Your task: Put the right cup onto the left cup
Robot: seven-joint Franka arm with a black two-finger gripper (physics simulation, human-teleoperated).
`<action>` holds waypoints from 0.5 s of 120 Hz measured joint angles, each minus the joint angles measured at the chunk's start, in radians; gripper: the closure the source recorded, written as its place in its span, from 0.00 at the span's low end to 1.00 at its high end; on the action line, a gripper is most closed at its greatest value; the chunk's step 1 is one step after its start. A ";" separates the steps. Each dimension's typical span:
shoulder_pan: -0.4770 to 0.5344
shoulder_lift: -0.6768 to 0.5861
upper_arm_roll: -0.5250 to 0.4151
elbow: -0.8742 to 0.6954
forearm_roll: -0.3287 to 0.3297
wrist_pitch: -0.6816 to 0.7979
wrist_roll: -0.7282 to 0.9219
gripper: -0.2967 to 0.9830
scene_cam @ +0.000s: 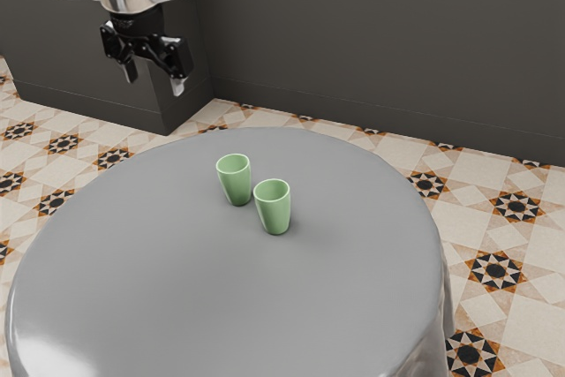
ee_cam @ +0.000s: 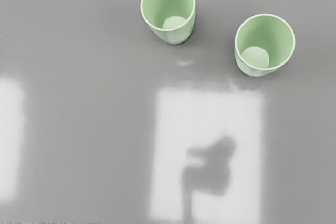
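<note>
The grey table (scene_cam: 177, 306) comes nearest the exterior camera. Toward its one o'clock stands what I take as the right cup (scene_cam: 273, 209), upright, with the left cup (scene_cam: 235, 182) at its ten o'clock. The gripper (scene_cam: 154, 79) hangs high at their eleven o'clock, fingers well spread, holding nothing.

In the wrist view both mouths face up, empty. The cup is probably light, stiff and slick; its taper suggests pinching opposite walls near the rim, gently.
</note>
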 joint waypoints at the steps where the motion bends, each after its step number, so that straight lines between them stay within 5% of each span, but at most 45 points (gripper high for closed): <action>1: 0.000 -0.001 0.000 -0.002 0.000 0.001 -0.001 0.23; 60: 0.000 0.143 -0.009 -0.034 -0.077 0.028 -0.035 0.23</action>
